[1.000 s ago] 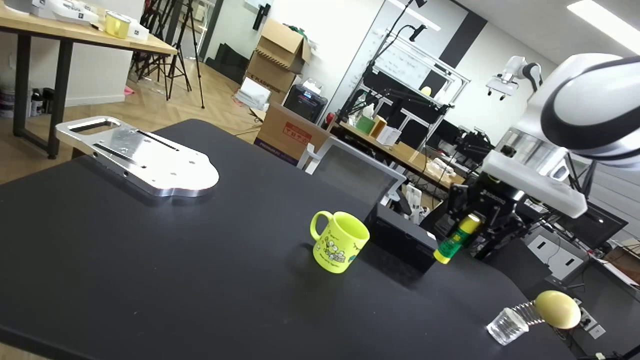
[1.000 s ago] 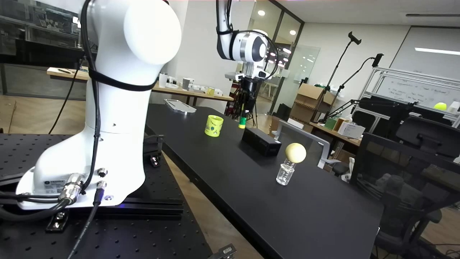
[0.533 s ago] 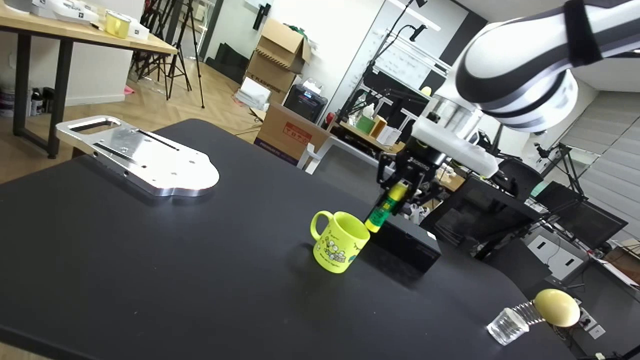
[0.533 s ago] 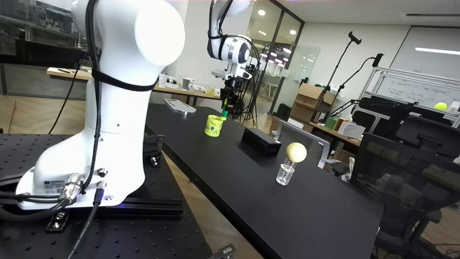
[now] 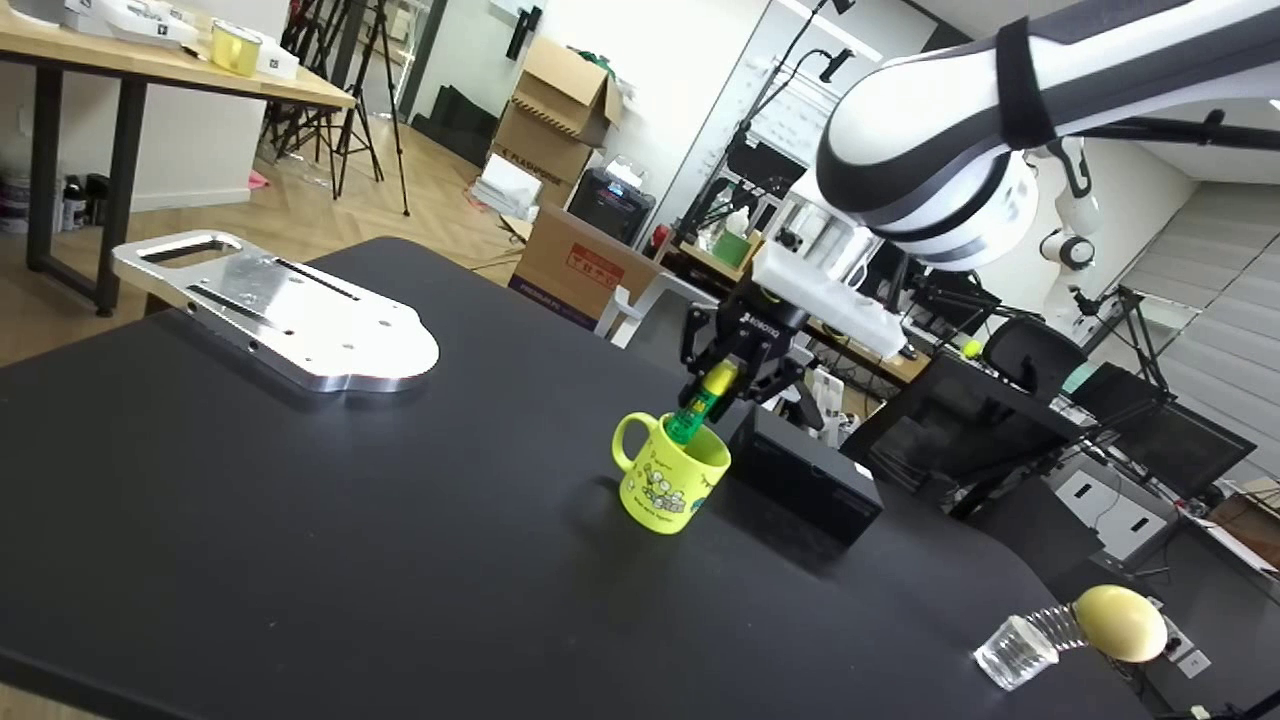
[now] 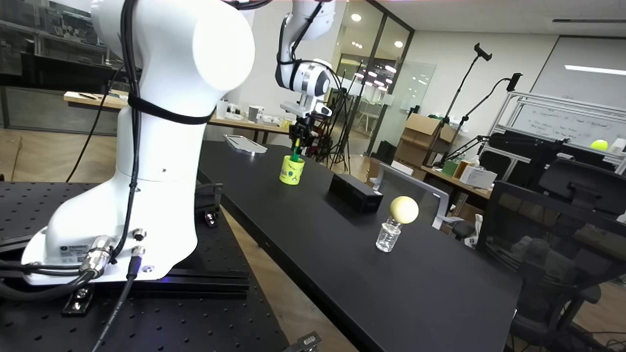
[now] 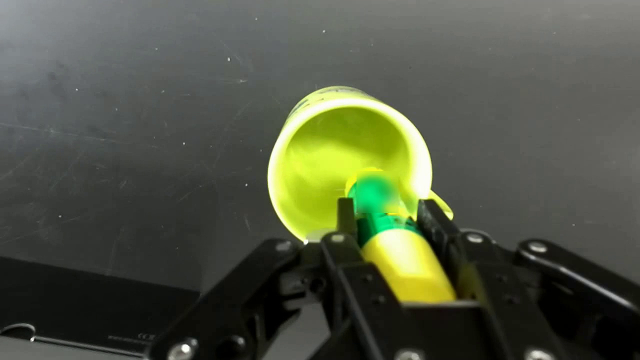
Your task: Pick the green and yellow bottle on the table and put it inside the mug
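Claw [image 7: 386,206] clamps the green and yellow bottle [image 7: 399,246] (tilted); its lower end is inside the mug [image 5: 664,484].

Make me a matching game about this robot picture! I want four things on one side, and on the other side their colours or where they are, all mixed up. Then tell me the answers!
Things
1. bottle
2. mug
3. metal plate
4. ball

Colours and places
A. pale yellow, at the end of a spring
B. shiny silver
C. held in the claw, lower end in the mug's mouth
D. yellow-green, open at the top

Right pairs: 1-C, 2-D, 3-B, 4-A
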Available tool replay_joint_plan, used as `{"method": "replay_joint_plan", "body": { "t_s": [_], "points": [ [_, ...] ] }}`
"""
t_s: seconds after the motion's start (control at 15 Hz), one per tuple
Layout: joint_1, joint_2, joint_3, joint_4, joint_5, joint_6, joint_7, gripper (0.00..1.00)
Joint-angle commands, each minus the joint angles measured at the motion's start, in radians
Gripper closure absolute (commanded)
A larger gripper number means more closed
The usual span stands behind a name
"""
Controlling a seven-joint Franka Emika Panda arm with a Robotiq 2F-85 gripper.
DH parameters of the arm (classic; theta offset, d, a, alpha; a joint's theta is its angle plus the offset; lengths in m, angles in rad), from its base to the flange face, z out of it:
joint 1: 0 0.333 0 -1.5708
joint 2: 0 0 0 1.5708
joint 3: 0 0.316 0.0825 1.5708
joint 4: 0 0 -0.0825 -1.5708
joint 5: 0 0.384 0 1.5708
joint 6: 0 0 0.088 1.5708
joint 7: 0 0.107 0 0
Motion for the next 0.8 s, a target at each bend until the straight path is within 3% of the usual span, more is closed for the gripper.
{"method": "replay_joint_plan", "body": {
  "t_s": [0.0, 0.4, 0.6, 0.67, 0.73],
  "points": [
    [0.017, 0.053, -0.021, 0.067, 0.023, -0.021, -0.059, 0.39],
    [0.007, -0.014, -0.028, 0.026, 0.04, -0.034, -0.072, 0.0],
    [-0.002, -0.111, -0.061, -0.047, 0.026, -0.074, -0.041, 0.0],
    [0.009, -0.019, -0.046, 0.031, 0.031, -0.042, -0.069, 0.0],
    [0.004, -0.043, -0.053, 0.02, 0.028, -0.061, -0.067, 0.0]
  ]
}}
